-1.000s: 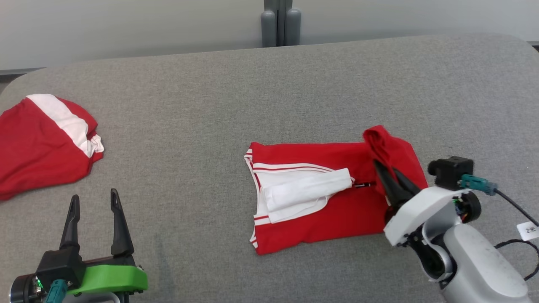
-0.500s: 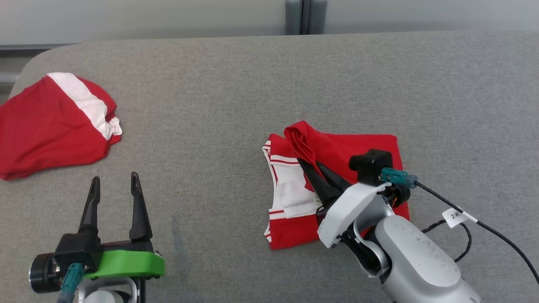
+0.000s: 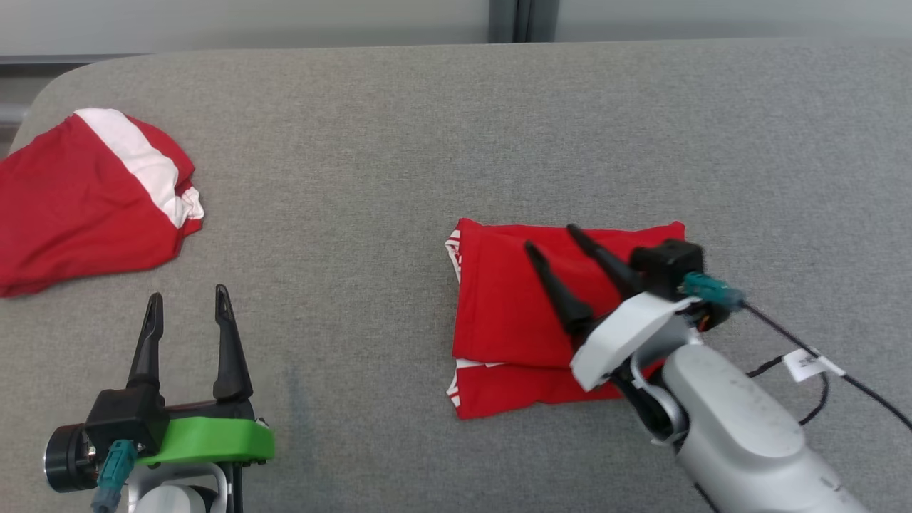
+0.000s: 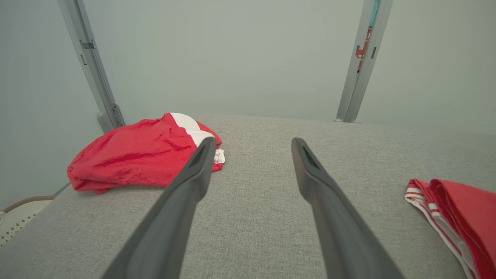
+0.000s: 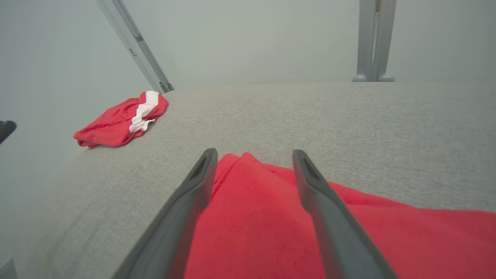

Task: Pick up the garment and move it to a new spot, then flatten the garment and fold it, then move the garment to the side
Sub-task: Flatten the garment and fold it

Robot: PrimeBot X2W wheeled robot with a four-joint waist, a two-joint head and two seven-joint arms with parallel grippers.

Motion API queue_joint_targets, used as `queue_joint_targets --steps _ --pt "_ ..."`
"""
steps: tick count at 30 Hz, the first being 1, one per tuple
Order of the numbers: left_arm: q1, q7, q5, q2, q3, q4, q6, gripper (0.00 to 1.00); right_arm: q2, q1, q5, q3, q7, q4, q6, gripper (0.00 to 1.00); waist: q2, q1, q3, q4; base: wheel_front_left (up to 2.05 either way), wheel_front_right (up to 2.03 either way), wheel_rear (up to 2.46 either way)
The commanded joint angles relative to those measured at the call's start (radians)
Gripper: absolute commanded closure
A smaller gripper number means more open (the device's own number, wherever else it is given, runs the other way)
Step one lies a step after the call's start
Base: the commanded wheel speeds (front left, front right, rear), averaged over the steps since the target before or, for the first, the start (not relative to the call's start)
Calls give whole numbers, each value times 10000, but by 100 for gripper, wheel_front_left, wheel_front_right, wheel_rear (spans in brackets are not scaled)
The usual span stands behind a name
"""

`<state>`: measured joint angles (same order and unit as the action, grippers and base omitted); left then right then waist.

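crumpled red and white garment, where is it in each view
Head view: crumpled red and white garment, at the far left edge.
Left wrist view: that garment, left of centre.
Right wrist view: that garment, small, upper left.
Shared landmark: folded red garment, in all three.

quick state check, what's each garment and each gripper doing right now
folded garment: folded into a red rectangle, lying flat on the grey table, striped trim showing at its left edge
second garment: crumpled in a heap at the table's far left
left gripper: open, empty, over bare table
right gripper: open, over the folded garment, gripping nothing
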<state>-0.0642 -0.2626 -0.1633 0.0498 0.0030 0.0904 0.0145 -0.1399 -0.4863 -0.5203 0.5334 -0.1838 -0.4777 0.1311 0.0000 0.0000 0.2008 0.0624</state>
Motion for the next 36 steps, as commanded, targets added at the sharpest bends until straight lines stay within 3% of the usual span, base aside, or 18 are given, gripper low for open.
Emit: queue_joint_targets --steps 1,7,13,23,36 --pt "-134 -27 132 16 66 -58 -19 0 -304 -106 -25 -223 -206 125 -6 0 0 0 -50 -162 0 0 0" --pt "-36 -27 234 17 237 -161 15 0 -1344 516 210 -1547 -703 798 -6 0 0 0 -239 -553 0 0 0" --pt "152 -27 218 17 368 -53 128 0 -1566 1558 679 -3209 -805 1605 -4 0 0 0 -492 -856 0 0 0" --pt "520 -27 521 22 335 344 161 0 -594 3862 2069 -4550 -813 3270 -6 0 0 0 -1105 -739 0 0 0" --pt "953 -27 757 80 490 837 -110 0 196 4951 3003 -5008 -790 3795 -6 0 0 0 -1600 -436 0 0 0"
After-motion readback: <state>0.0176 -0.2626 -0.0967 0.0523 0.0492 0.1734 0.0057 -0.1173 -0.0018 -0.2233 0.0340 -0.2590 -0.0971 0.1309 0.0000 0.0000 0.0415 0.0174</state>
